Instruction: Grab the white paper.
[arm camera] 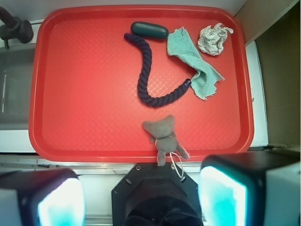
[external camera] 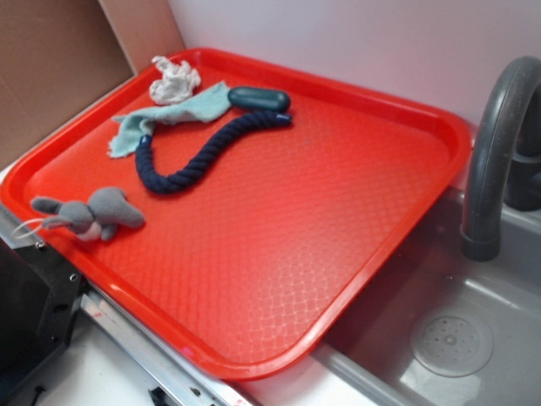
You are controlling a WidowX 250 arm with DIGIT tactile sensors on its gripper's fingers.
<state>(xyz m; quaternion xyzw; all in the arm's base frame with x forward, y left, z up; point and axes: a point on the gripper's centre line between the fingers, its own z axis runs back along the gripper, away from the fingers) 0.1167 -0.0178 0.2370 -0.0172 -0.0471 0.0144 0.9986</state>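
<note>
Exterior view: the small crumpled off-white paper wad (external camera: 175, 80) sits at the far left corner of the shallow red plastic tray (external camera: 397, 228), which covers most of the desk. The wad is touching or just beside the flat pale teal cloth (external camera: 165, 118); contact can't be confirmed. No end effector in this view, only a black arm base at the near left edge. Tray also holds a dark navy twisted rope (external camera: 199, 156), a dark green oblong capsule-shaped object (external camera: 259, 98) at the rope's far end, and a grey plush mouse (external camera: 89, 213) near the left rim. Grey sink basin (external camera: 473, 338) with a dark grey faucet (external camera: 494, 152) sits off the desk's right edge; the basin holds nothing visible besides its drain.

Wrist view: camera looks straight down, and here the paper wad (arm camera: 214, 39) is at the tray's upper right corner, just beside the cloth (arm camera: 194, 61). End effector (arm camera: 141, 200) is wide open and empty, both pads out of focus at the bottom, well short of the wad.

Judgement: approach not started. Descend on the wad's rim-side half and keep the fingers off the cloth edge, or the cloth comes along. The wad is soft, so close fully. Watch the tray rim (arm camera: 247, 80) for clearance.
</note>
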